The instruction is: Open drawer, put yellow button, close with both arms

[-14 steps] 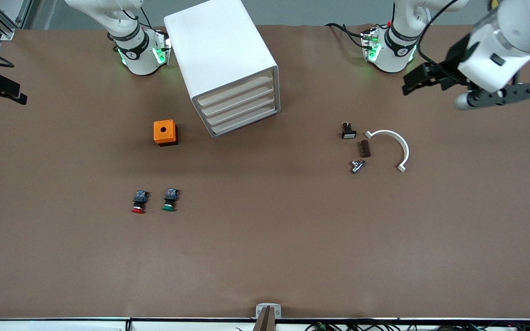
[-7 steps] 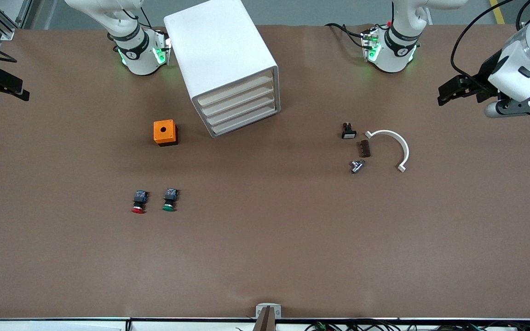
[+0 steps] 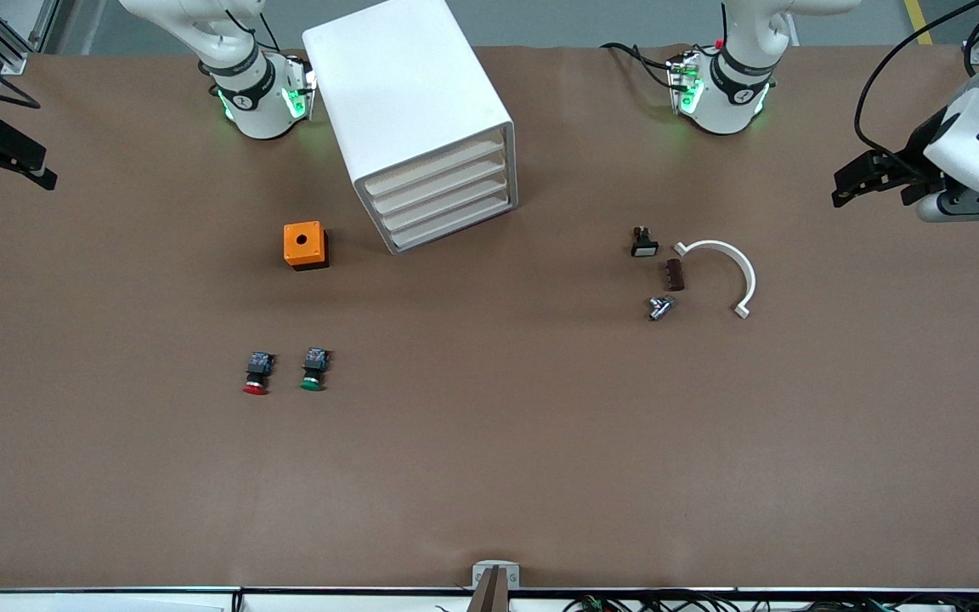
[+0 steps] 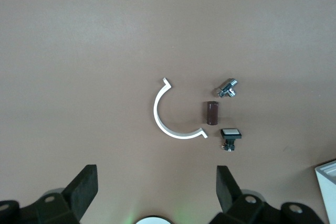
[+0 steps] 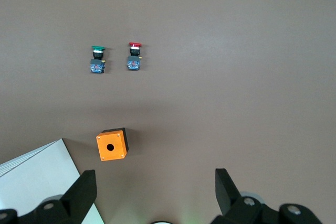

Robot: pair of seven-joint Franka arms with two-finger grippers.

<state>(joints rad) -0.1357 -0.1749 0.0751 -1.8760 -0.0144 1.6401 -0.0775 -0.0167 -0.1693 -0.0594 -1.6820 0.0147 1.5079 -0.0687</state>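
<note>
Cabinet (image 3: 421, 119) upper centre: top drawer (image 3: 438, 167) shut, no yellow button visible. Left hand (image 3: 859, 183) far right edge, right hand (image 3: 5, 161) far left edge, both open, empty. Likely finished.

You have a matt brown table (image 3: 489, 459) with a smooth, paper-like covering. The cabinet (image 3: 396, 93) looks like smooth white plastic with a slight sheen, its drawer (image 3: 438, 168) fronts a duller cream. The orange box (image 3: 303, 242) is smooth plastic. The small fitting (image 3: 659, 306) gleams like polished metal, and the white curved piece (image 3: 732, 268) looks matt plastic.
</note>
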